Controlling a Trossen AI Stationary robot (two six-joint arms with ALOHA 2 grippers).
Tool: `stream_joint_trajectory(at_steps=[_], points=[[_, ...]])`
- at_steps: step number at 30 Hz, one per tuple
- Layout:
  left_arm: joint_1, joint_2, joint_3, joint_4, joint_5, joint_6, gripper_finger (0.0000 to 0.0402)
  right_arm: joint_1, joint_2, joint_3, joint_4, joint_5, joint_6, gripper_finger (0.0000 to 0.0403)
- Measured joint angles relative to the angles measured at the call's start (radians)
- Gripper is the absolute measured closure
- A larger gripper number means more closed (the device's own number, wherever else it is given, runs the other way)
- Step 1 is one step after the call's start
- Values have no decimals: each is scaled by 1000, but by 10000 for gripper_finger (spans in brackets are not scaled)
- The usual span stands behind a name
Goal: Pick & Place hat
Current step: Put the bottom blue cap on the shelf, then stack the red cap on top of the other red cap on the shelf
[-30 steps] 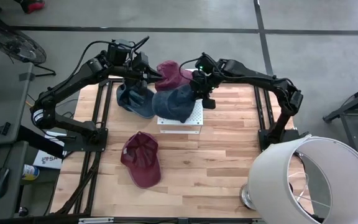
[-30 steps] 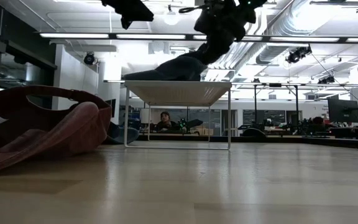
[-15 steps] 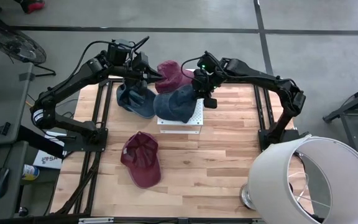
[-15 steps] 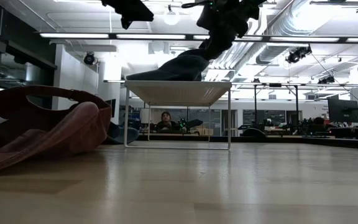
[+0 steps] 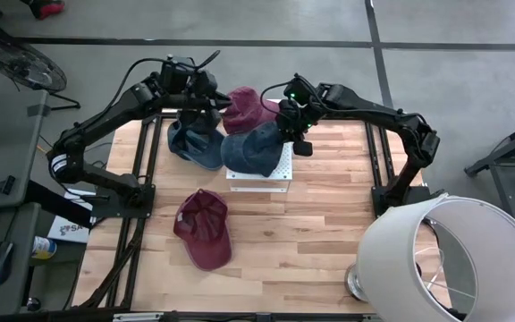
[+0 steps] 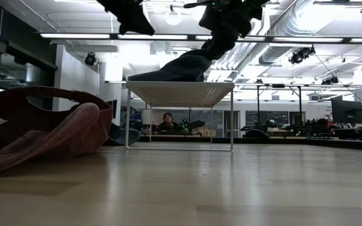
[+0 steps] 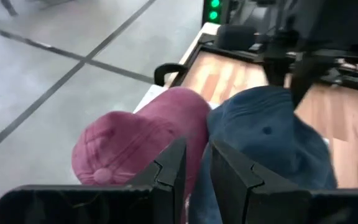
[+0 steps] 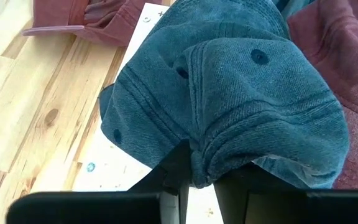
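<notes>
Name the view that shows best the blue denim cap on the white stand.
The right wrist view: the blue denim cap fills it, pinched by the right gripper. The high view shows it small on the white stand; low, edge-on; left wrist, partly.

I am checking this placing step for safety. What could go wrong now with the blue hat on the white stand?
1. The right gripper pinches only a fold of the blue hat; the fold may slip out.
2. The hat overhangs the white stand, so it might slide off once released.
3. The maroon hat and the left gripper are close by; the arms could bump.
</notes>
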State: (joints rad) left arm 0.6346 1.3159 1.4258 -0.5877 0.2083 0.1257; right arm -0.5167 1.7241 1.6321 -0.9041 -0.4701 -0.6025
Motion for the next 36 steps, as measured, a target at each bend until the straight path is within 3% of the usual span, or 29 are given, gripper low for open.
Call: stream_joint_trajectory(at_steps=[10,25,36], points=[[0,47,0,0,-2,1,332,0,0,0,-8,7,71,335],[0,47,0,5,-1,8,332,0,0,0,-78,49,259,221],[0,47,0,6,13,0,332,-1,-22,0,-155,84,334,192]])
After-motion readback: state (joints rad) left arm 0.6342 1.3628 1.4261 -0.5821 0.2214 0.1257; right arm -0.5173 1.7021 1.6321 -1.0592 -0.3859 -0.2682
